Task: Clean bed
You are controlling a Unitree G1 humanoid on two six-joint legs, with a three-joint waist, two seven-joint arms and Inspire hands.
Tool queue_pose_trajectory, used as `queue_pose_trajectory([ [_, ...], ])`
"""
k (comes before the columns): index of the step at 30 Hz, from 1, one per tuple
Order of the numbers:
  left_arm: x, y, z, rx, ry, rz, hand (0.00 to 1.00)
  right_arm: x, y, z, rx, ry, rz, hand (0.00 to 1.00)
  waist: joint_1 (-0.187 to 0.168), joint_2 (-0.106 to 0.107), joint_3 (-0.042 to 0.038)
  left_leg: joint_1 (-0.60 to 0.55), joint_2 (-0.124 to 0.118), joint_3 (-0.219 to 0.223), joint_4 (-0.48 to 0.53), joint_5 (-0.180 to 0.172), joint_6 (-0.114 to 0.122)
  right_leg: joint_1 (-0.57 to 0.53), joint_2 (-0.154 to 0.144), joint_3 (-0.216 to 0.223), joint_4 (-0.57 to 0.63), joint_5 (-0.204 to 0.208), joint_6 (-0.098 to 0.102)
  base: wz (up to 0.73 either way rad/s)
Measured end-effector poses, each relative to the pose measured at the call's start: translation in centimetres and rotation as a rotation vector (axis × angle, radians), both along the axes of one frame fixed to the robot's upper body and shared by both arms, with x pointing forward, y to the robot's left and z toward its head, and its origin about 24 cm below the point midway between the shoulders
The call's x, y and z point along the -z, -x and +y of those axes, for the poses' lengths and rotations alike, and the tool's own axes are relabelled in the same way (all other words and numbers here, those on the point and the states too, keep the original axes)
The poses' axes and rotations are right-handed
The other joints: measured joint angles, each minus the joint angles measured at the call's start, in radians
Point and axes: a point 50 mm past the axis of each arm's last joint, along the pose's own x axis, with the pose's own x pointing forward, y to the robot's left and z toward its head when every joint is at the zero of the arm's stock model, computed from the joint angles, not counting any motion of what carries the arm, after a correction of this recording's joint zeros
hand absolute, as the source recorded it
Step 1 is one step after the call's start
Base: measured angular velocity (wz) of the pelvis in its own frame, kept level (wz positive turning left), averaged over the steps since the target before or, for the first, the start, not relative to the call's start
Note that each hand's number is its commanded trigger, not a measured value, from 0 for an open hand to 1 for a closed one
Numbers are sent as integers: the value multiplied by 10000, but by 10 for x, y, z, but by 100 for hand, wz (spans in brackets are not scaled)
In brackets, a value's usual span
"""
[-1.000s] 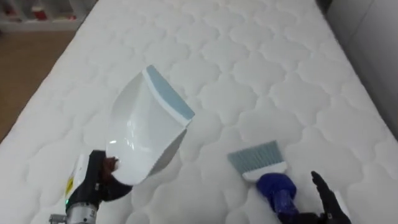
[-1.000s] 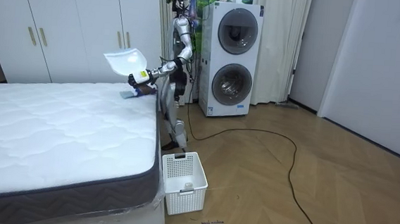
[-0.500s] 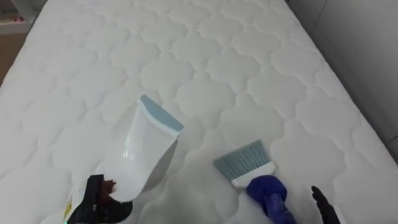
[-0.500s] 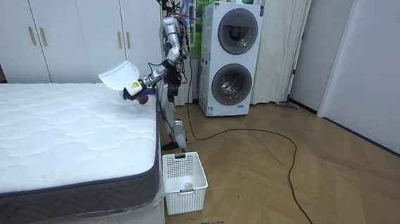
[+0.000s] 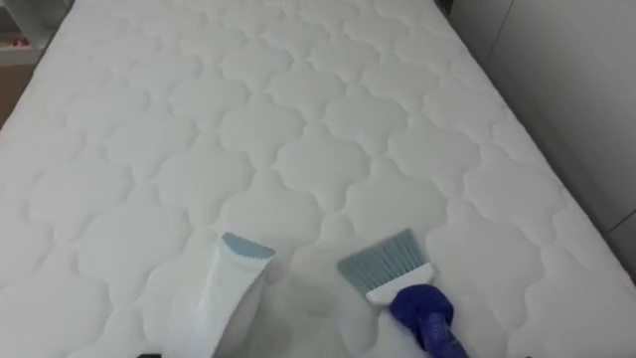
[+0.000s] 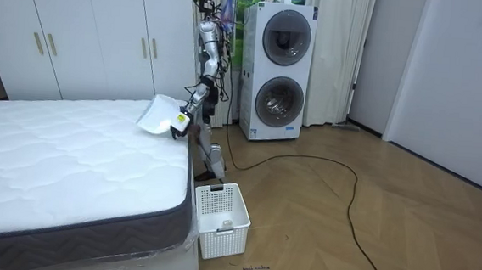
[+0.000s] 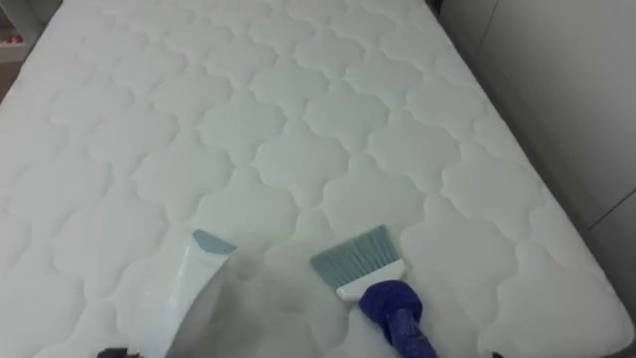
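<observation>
— What was cut off or hard to read?

— Plenty; the dustpan (image 5: 214,298) ran off the bottom of the eye views, so only its white body and pale blue lip showed; the brush (image 5: 393,273) lost the end of its dark blue handle at the same edge, and what held it I could not tell.

— And the robot hand?

— In the room view the left robot hand (image 6: 178,127) sat at the rear of the dustpan, which was tilted with its lip down; it was too small there to tell whether it was closed on the pan or merely against it.

— Where were the things on the bed (image 5: 298,119)?

— Both at the near end of the quilted top; the brush's pale bristles fanned away from the robot, just beside the pan's lip on its right, with a gap between them; whether the lip or the bristles touched the quilting I could not tell.

— Edges and room?

— Beyond the two tools the quilted top ran wide and bare; the left edge dropped to wooden floor (image 5: 10,94); the right edge ran close along the wardrobe (image 5: 566,89); the robot stood at the bed's end, with a white basket (image 6: 222,219) on the floor near its feet and stacked washing machines (image 6: 278,69) behind it.
</observation>
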Motion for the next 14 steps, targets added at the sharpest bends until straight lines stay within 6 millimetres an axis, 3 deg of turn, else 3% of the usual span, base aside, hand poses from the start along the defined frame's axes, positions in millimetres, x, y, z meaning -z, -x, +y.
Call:
queue_pose_trajectory([
  [5, 6, 28, 8, -1157, 1, 834, 0, 8, 24, -1, -19, 74, 1479, 0, 166, -59, -53, 223, 14, -7, -115, -2, 10, 135, 54, 38, 54, -8, -14, 0],
  [14, 8, 44, 16, -2038, -46, 1784, 0, 14, 46, -1, -200, -276, 3322, 0, 285, -130, -85, 258, 64, -8, -194, -23, 45, 151, 129, 76, 53, -8, -46, -1],
])
